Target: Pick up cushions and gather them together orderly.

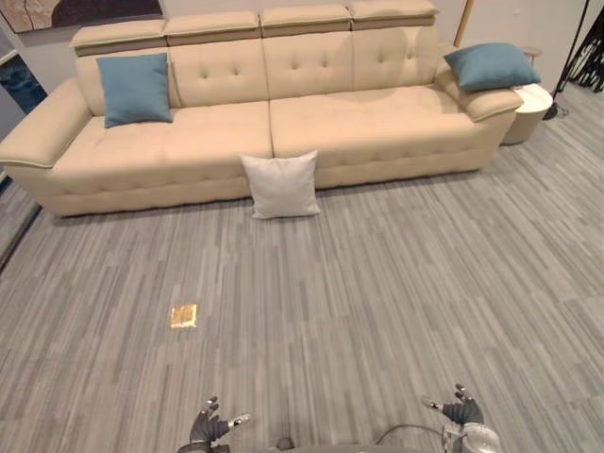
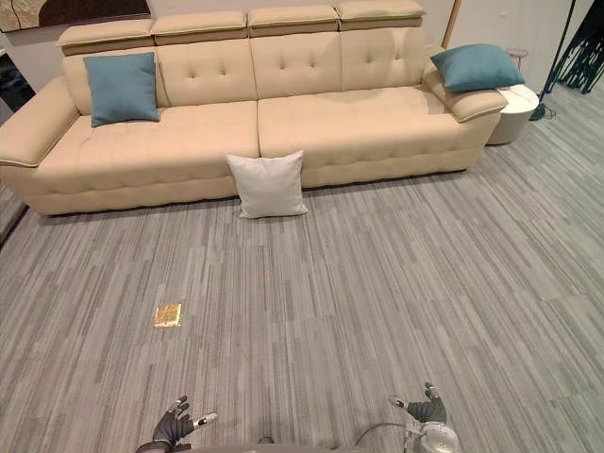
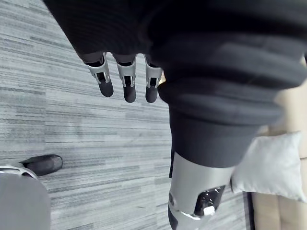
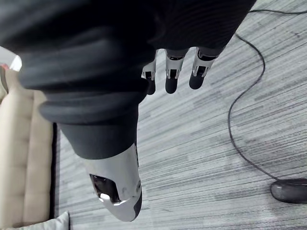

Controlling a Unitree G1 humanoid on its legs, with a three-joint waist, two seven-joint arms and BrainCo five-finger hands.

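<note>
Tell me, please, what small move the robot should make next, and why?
Probably a step forward toward the white cushion, which stands on the floor leaning against the front of the sofa. The left hand and right hand are open, empty and far from every cushion, so nothing can be grasped from here.

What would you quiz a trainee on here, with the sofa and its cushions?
1. True or false: the white cushion lies on the seat of the sofa.
2. Where is the blue cushion at the sofa's right end? A on the armrest; B on the floor; C in a hand.
3. Fill in: the left hand and right hand, both open, hold ____.
Key: 1 false, it stands on the floor against the sofa's front; 2 A; 3 nothing.
</note>
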